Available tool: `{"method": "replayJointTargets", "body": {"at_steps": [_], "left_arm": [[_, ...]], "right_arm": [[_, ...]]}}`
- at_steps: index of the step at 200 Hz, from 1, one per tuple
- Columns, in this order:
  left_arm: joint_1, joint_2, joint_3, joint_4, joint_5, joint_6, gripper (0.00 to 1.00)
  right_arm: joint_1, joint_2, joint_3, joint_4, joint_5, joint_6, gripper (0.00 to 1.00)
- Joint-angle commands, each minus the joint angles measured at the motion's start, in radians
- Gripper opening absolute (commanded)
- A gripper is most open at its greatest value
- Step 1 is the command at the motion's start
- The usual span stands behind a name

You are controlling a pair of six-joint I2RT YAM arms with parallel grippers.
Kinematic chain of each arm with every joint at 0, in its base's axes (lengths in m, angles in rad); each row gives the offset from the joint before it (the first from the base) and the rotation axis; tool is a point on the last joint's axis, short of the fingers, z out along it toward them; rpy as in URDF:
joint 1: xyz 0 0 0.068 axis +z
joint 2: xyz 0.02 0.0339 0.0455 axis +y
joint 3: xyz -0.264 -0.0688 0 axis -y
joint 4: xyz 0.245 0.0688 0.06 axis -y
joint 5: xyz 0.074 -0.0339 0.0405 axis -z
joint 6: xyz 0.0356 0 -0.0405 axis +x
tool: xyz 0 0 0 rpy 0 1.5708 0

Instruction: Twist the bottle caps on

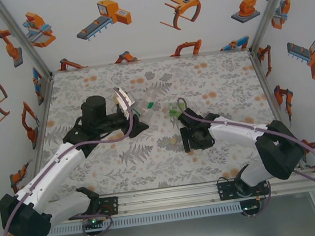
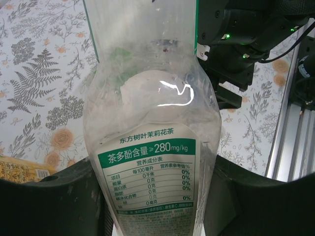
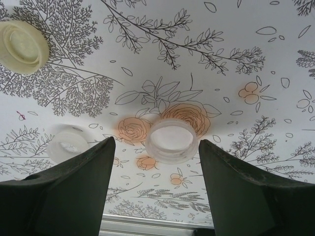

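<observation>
Bright, even light, soft shadows.
White glare streaks the clear bottle (image 2: 152, 128) in the left wrist view; faint shadows lie on the table (image 1: 152, 165); the dark fingers (image 3: 74, 191) close to the right wrist camera look blurry.

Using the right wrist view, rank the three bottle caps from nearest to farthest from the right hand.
1. Clear cap: on the table between the fingers of the right hand.
2. Frosted cap: just outside the finger at the picture's left, partly hidden by it.
3. Pale yellow cap: far off in the upper left corner.
</observation>
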Motion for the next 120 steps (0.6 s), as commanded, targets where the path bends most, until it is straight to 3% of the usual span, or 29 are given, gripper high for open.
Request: {"method": "replayJointTargets", "body": {"at_steps": [1, 60, 120], "left_arm": [[-0.005, 0.004, 0.038, 0.002, 0.01, 0.002, 0.13], [-0.005, 0.004, 0.038, 0.002, 0.009, 0.003, 0.13], [-0.004, 0.006, 0.039, -0.001, 0.01, 0.003, 0.13]], "right_arm": [[0.008, 0.016, -0.007, 0.006, 0.011, 0.001, 0.64], [0.007, 0.031, -0.008, 0.005, 0.014, 0.002, 0.63], [0.008, -0.05, 0.027, -0.044, 0.016, 0.001, 0.63]]}}
